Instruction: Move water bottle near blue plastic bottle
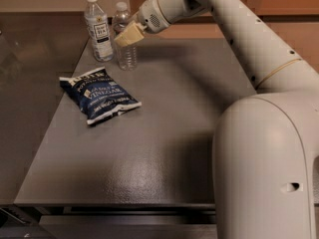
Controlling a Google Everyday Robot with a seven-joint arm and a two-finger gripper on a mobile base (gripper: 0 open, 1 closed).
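Observation:
The water bottle (127, 56), clear and ribbed with a white cap, stands upright at the table's far left. My gripper (124, 36) reaches in from the right and is opening at its upper middle, the cream fingers (130, 33) covering its label band. The blue plastic bottle (98, 30), smooth with a white cap and a tall white-and-black label, stands upright just left of it, a small gap between them. My white arm runs from the lower right up across the table.
A dark blue chips bag (99, 94) lies flat on the grey table (189, 118) in front of both bottles. The table's left edge runs close by the bottles. The robot's body fills the lower right.

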